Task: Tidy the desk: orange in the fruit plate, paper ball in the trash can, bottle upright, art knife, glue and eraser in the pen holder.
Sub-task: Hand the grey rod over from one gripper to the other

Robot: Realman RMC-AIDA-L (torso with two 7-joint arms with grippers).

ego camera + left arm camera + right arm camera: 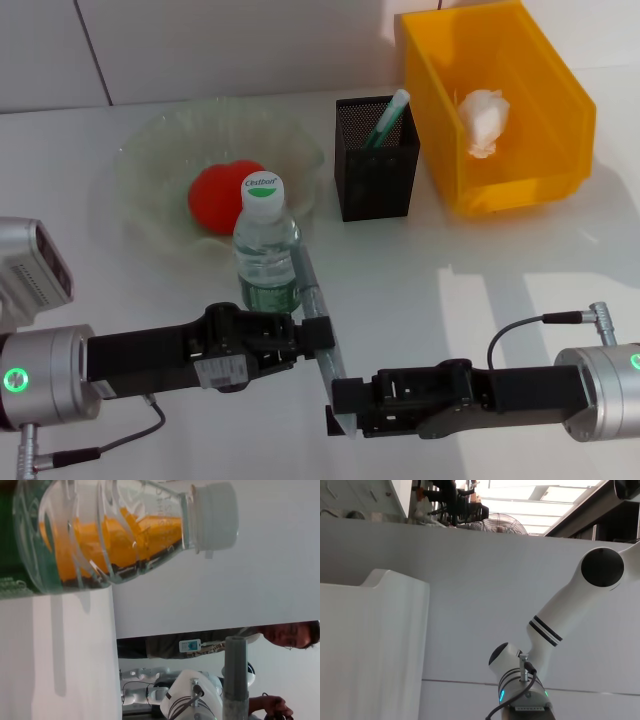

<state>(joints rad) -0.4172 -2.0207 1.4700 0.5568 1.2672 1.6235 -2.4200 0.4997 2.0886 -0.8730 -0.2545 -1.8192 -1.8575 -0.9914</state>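
Upright now, the clear bottle [266,243] with green label and green-marked white cap stands just near of the fruit plate [150,160], which holds the orange [222,196]. The left gripper [312,318] beside its base is clenched on a grey stick; whether the right gripper [338,408], nearer and right, is clenched, I cannot tell.

Bottle [266,250] cap [263,189], green "Cestbon" logo

One orange [222,195], one fruit plate [150,160], one water bottle [265,245], one black mesh pen holder [375,165], one yellow trash can [500,110], one paper ball [483,122], two grippers.
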